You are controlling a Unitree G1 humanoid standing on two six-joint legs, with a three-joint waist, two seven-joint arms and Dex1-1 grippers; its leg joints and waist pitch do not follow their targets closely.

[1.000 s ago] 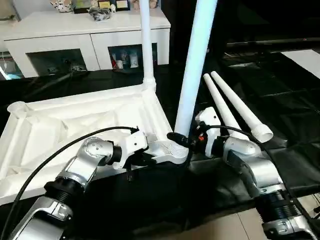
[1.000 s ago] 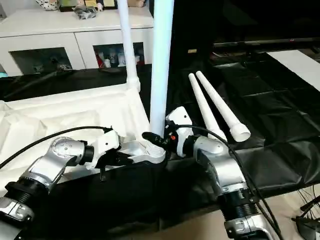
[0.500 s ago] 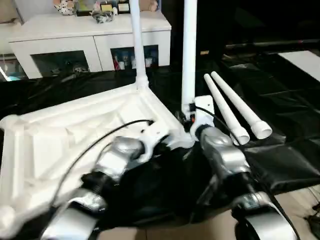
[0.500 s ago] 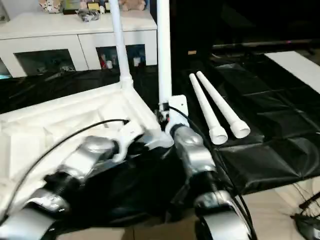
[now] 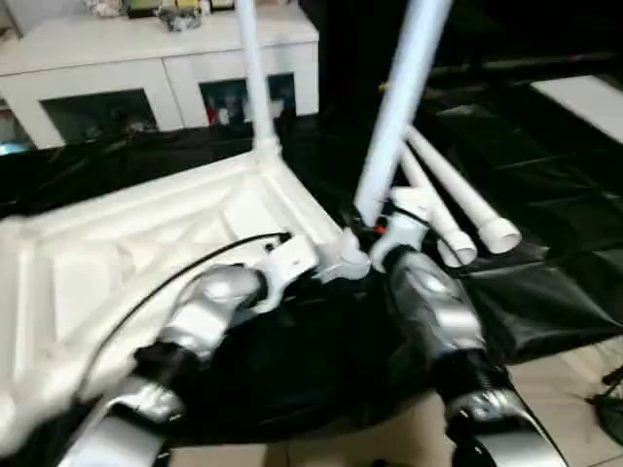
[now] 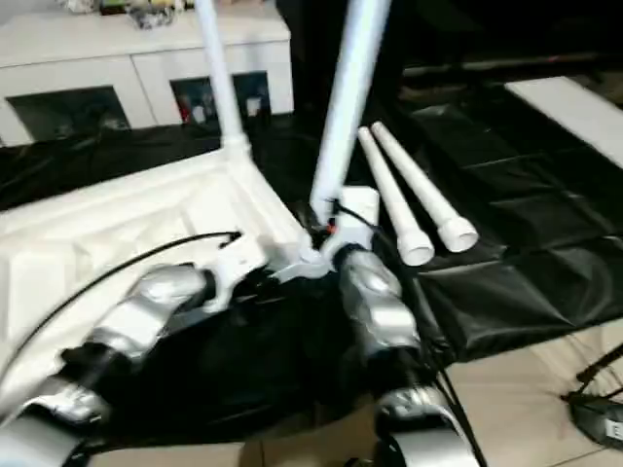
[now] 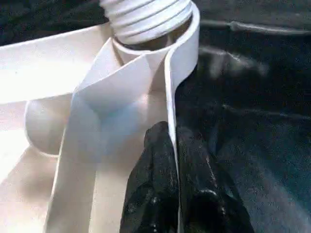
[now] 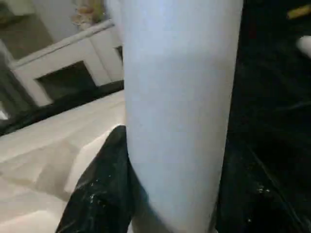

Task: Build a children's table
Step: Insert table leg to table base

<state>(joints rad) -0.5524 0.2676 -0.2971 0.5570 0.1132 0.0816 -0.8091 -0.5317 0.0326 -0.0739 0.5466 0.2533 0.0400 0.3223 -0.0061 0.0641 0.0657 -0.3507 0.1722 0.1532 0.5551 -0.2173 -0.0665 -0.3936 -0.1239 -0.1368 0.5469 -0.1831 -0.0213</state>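
Note:
The children's table top (image 5: pixel 146 243) lies upside down on the black sheet, ribs up. One white leg (image 5: pixel 251 78) stands upright in its far corner socket. A second leg (image 5: pixel 401 107) rises from the near right corner and leans to the right. My right gripper (image 5: pixel 375 232) is shut on its lower end, with one black finger (image 8: pixel 104 179) beside the tube (image 8: pixel 180 107). My left gripper (image 7: pixel 171 133) is shut on the top's thin rim (image 7: pixel 170 87), just below the corner socket that holds the leg's threaded end (image 7: pixel 146 14). Two loose legs (image 5: pixel 467 209) lie side by side to the right.
A white cabinet (image 5: pixel 146 58) with glass doors stands behind the black-sheeted table (image 5: pixel 545 253). The sheet hangs over the near edge, with light floor (image 5: pixel 565 389) below at the right. A white sheet (image 5: pixel 584 97) lies at the far right.
The camera has shifted and tilted. The leg in my right gripper stood straight half a second ago and now leans to the right. Both grips are unchanged.

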